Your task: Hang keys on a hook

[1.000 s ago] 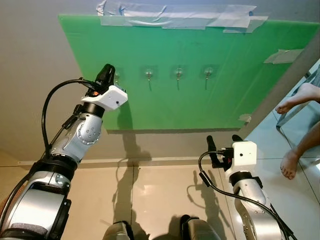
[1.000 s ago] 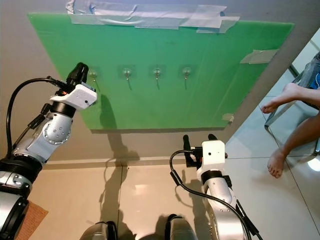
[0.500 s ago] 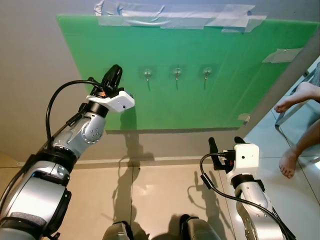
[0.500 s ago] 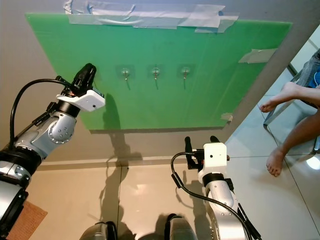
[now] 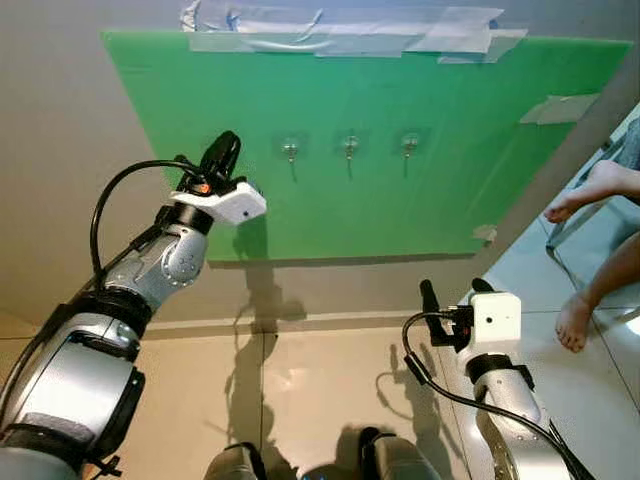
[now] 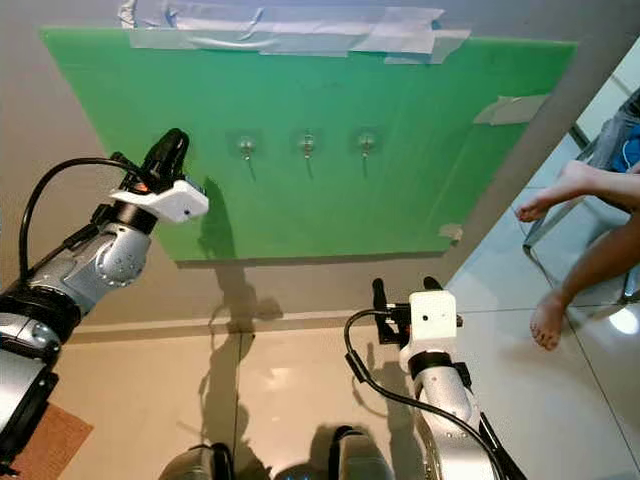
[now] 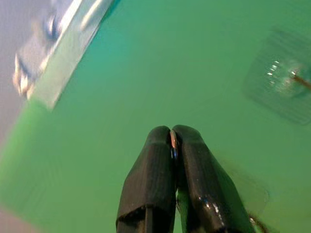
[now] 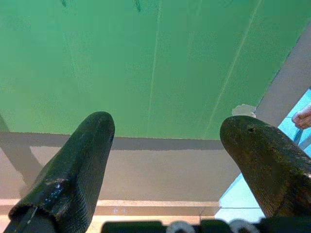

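green board (image 5: 440, 120) taped to wall | person's bare feet (image 5: 575, 322) right, on tiled floor (image 5: 320, 380)

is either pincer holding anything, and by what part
The left pincer is shut on a thin silvery sliver, just visible between its tips, likely the key ring; the keys themselves can't be made out. The right pincer is open and holds nothing.

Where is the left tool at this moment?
In the left eye view, the left tool is raised on the robot's left against the green board, beside the leftmost visible hook.

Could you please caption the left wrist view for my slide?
Left gripper, jaws pinched shut, faces the green board near a clear hook.
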Motion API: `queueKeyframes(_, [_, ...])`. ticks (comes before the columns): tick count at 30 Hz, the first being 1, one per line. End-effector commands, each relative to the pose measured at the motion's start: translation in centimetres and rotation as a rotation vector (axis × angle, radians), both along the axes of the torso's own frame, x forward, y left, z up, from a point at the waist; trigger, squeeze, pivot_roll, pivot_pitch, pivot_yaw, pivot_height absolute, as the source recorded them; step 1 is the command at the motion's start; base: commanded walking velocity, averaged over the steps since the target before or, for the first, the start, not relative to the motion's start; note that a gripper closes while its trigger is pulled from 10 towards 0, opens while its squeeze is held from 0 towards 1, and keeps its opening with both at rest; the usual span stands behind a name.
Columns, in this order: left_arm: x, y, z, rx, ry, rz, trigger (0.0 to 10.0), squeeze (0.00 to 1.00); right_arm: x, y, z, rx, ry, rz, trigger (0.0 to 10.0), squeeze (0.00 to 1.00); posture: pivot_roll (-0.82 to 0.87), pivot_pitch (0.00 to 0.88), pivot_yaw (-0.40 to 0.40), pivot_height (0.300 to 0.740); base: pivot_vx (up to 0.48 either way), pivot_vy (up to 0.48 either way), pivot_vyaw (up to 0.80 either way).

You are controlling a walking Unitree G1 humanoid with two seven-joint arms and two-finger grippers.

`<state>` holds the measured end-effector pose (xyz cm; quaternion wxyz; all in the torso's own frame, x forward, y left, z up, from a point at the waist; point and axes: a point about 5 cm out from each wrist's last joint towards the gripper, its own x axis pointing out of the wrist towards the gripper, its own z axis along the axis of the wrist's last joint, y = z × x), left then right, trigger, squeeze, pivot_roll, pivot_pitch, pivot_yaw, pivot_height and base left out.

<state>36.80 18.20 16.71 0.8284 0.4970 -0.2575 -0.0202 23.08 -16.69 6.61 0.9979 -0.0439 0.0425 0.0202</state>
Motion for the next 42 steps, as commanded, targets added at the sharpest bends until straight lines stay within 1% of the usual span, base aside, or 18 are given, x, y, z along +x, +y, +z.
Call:
queueKeyframes(1, [0.1, -1.1, 0.4, -0.131, 0.047, -0.061, 0.0, 0.00, -0.2, -0.1, 0.1, -0.006, 0.003, -0.002, 10.0, 0.00, -0.24, 0.155, 0.021, 0.740, 0.000, 0.000, 0.00])
queueKeyframes(6, [0.3, -3.7, 0.9, -0.315, 0.096, -0.179, 0.0, 0.00, -0.2, 0.0, 0.1, -0.006, 0.006, 0.005, 10.0, 0.00, -0.24, 0.156, 0.016, 0.740, 0.000, 0.000, 0.00])
queueKeyframes(7, [0.3, -3.7, 0.9, -0.315, 0.096, -0.179, 0.0, 0.00, -0.2, 0.0, 0.1, -0.006, 0.006, 0.005, 10.0, 0.00, -0.24, 0.156, 0.016, 0.740, 0.000, 0.000, 0.00])
queueKeyframes(9, [0.5, -4.8, 1.7, -0.429, 0.122, -0.230, 0.0, 0.00, -0.1, 0.0, 0.1, -0.006, 0.008, 0.010, 10.0, 0.00, -0.24, 0.157, 0.014, 0.740, 0.000, 0.000, 0.00])
queueKeyframes(12, [1.1, -5.1, 2.5, -0.625, 0.182, -0.260, 0.0, 0.00, -0.1, 0.1, 0.1, -0.005, 0.010, 0.014, 10.0, 0.00, -0.24, 0.161, 0.013, 0.740, 0.000, 0.000, 0.00])
queueKeyframes(14, [1.5, -4.7, 2.6, -0.747, 0.227, -0.257, 0.0, 0.00, -0.2, 0.1, 0.1, -0.004, 0.012, 0.015, 10.0, 0.00, -0.24, 0.161, 0.013, 0.740, 0.000, 0.000, 0.00])
queueKeyframes(17, [1.9, -3.9, 2.6, -0.844, 0.255, -0.231, 0.0, 0.00, -0.2, 0.2, 0.1, -0.004, 0.014, 0.016, 10.0, 0.00, -0.24, 0.164, 0.011, 0.740, 0.000, 0.000, 0.00])
queueKeyframes(18, [2.2, -3.0, 2.4, -0.934, 0.281, -0.195, 0.0, 0.00, -0.2, 0.2, 0.0, -0.004, 0.015, 0.016, 10.0, 0.00, -0.24, 0.164, 0.011, 0.740, 0.000, 0.000, 0.00])
queueKeyframes(19, [2.2, -3.0, 2.4, -0.934, 0.281, -0.195, 0.0, 0.00, -0.2, 0.2, 0.0, -0.004, 0.015, 0.016, 10.0, 0.00, -0.24, 0.164, 0.011, 0.740, 0.000, 0.000, 0.00])
queueKeyframes(20, [2.3, -2.5, 2.2, -1.004, 0.301, -0.180, 0.0, 0.00, -0.3, 0.1, 0.0, -0.005, 0.017, 0.016, 10.0, 0.00, -0.24, 0.164, 0.011, 0.740, 0.000, 0.000, 0.00])
queueKeyframes(21, [2.4, -2.2, 2.1, -1.036, 0.310, -0.175, 0.0, 0.00, -0.3, 0.1, 0.0, -0.005, 0.017, 0.015, 10.0, 0.00, -0.24, 0.164, 0.011, 0.740, 0.000, 0.000, 0.00])
queueKeyframes(27, [2.5, -0.3, 1.5, -1.173, 0.338, -0.137, 0.0, 0.00, -0.4, 0.0, 0.0, -0.009, 0.022, 0.020, 10.0, 0.00, -0.24, 0.169, 0.002, 0.740, 0.000, 0.000, 0.00])
queueKeyframes(29, [2.4, 0.1, 1.4, -1.189, 0.339, -0.123, 0.0, 0.00, -0.4, 0.0, 0.0, -0.009, 0.023, 0.021, 10.0, 0.00, -0.24, 0.169, 0.002, 0.740, 0.000, 0.000, 0.00])
queueKeyframes(33, [2.4, 1.3, 0.7, -1.297, 0.357, -0.068, 0.0, 0.00, -0.4, 0.1, 0.0, -0.010, 0.024, 0.025, 10.0, 0.00, -0.24, 0.171, 0.000, 0.740, 0.000, 0.000, 0.00])
queueKeyframes(34, [2.3, 1.9, 0.2, -1.356, 0.366, -0.030, 0.0, 0.00, -0.4, 0.1, 0.0, -0.011, 0.025, 0.027, 10.0, 0.00, -0.24, 0.171, 0.000, 0.740, 0.000, 0.000, 0.00])
queueKeyframes(38, [2.2, 2.7, -0.4, -1.427, 0.379, 0.012, 0.0, 0.00, -0.4, 0.1, -0.1, -0.011, 0.027, 0.028, 10.0, 0.00, -0.24, 0.173, -0.002, 0.740, 0.000, 0.000, 0.00])
queueKeyframes(39, [2.1, 3.2, -1.0, -1.483, 0.388, 0.048, 0.0, 0.00, -0.4, 0.1, -0.1, -0.011, 0.027, 0.028, 10.0, 0.00, -0.24, 0.173, -0.002, 0.740, 0.000, 0.000, 0.00])
queueKeyframes(42, [1.9, 3.7, -1.6, -1.550, 0.401, 0.087, 0.0, 0.00, -0.4, 0.1, -0.1, -0.011, 0.030, 0.029, 10.0, 0.00, -0.24, 0.174, -0.002, 0.740, 0.000, 0.000, 0.00])
